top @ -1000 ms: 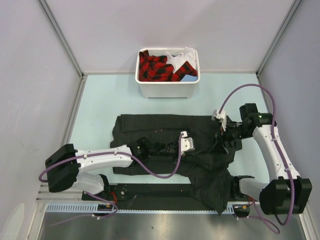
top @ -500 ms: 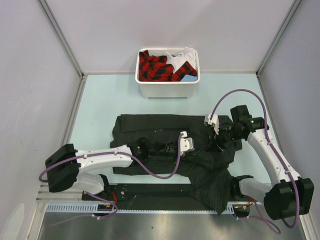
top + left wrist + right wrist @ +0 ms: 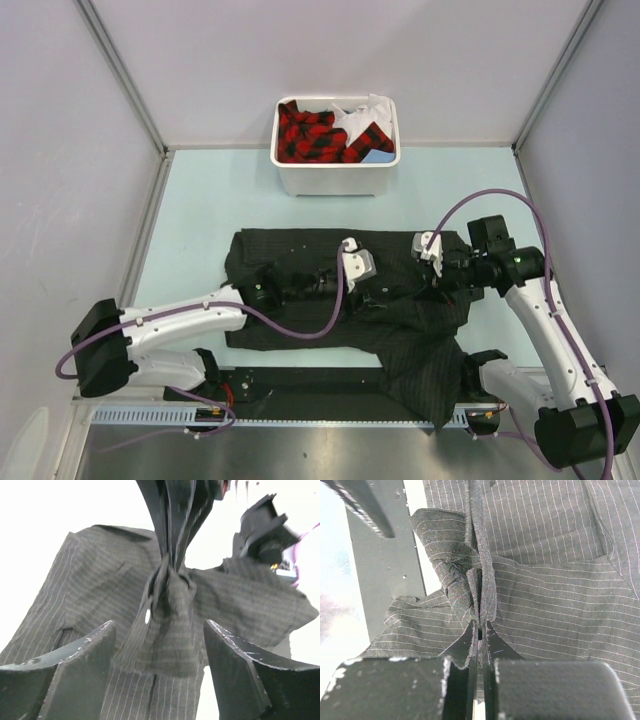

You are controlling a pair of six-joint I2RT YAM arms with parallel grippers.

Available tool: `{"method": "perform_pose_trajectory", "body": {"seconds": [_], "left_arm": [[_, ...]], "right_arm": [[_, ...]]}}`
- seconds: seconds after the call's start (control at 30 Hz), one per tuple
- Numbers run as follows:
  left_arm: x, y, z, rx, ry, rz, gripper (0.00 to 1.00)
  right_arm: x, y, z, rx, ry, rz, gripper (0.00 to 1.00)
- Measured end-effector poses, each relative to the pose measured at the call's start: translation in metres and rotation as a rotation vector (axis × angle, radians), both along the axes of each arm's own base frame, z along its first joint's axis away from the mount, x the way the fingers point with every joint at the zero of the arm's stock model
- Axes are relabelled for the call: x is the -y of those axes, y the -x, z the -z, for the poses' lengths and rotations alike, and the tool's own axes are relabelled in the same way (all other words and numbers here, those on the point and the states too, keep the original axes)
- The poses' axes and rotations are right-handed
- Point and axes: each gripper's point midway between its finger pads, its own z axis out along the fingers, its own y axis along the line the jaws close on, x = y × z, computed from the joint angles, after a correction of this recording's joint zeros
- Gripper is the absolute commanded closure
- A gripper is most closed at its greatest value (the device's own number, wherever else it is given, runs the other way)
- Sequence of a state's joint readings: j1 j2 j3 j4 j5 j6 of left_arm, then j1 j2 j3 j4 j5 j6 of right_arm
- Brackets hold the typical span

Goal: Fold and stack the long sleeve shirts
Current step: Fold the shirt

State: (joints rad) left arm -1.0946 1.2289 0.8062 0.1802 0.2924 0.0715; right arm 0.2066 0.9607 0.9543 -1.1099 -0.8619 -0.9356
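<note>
While in right gripper (image 3: pixel 480 630) — shirt (image 3: pixel 555 595).

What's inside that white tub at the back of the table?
The white tub holds crumpled red-and-black checked cloth, some white cloth and a blue scrap. Anything beneath them is covered.

Top view evenly lit, sharp; wrist backgrounds blown out white.

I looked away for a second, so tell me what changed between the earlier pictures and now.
The right gripper moved left over the pinstriped shirt and shut on a bunched fold of it. The left gripper opened and shifted left and toward the far side, its jaws now wide apart. The shirt's spread body and the white bin of clothes stayed put.
</note>
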Motion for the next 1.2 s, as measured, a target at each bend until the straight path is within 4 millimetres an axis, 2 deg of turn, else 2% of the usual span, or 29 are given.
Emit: {"method": "perform_pose_trajectory", "body": {"seconds": [0.07, 0.17, 0.3, 0.4, 0.5, 0.63, 0.7, 0.73, 0.77, 0.93, 1.1, 1.2], "left_arm": [[0.004, -0.001, -0.010, -0.011, 0.013, -0.004, 0.24], [0.013, -0.005, -0.016, -0.015, 0.013, -0.002, 0.24], [0.021, -0.009, 0.001, -0.029, -0.042, 0.003, 0.24], [0.026, -0.012, 0.020, -0.030, -0.105, 0.009, 0.30], [0.029, -0.013, 0.032, -0.019, -0.151, 0.012, 0.44], [0.034, -0.009, 0.035, 0.002, -0.167, 0.030, 0.63], [0.035, -0.008, 0.034, 0.008, -0.166, 0.036, 0.59], [0.035, -0.008, 0.034, 0.012, -0.165, 0.038, 0.53], [0.035, -0.008, 0.033, 0.013, -0.163, 0.040, 0.51], [0.034, -0.007, 0.026, -0.001, -0.136, 0.051, 0.51], [0.028, -0.010, 0.006, 0.002, -0.085, 0.048, 0.51], [0.027, -0.014, 0.001, 0.001, -0.068, 0.041, 0.52]], "right_arm": [[-0.001, 0.002, -0.001, 0.003, -0.001, -0.007, 1.00], [-0.003, 0.003, -0.001, -0.002, -0.003, -0.010, 1.00], [-0.004, 0.005, -0.001, -0.005, -0.002, -0.020, 1.00], [-0.005, 0.006, -0.001, -0.002, 0.000, -0.028, 1.00], [-0.007, 0.008, -0.001, 0.004, 0.003, -0.038, 1.00], [-0.008, 0.011, -0.003, 0.023, 0.006, -0.052, 1.00], [-0.008, 0.012, -0.005, 0.039, 0.006, -0.059, 1.00], [-0.008, 0.013, -0.006, 0.049, 0.005, -0.064, 1.00], [-0.008, 0.014, -0.007, 0.060, 0.006, -0.069, 1.00], [-0.007, 0.017, -0.007, 0.086, 0.016, -0.080, 1.00], [-0.006, 0.017, -0.004, 0.093, 0.025, -0.086, 1.00], [-0.006, 0.017, -0.003, 0.096, 0.027, -0.090, 1.00]]}}
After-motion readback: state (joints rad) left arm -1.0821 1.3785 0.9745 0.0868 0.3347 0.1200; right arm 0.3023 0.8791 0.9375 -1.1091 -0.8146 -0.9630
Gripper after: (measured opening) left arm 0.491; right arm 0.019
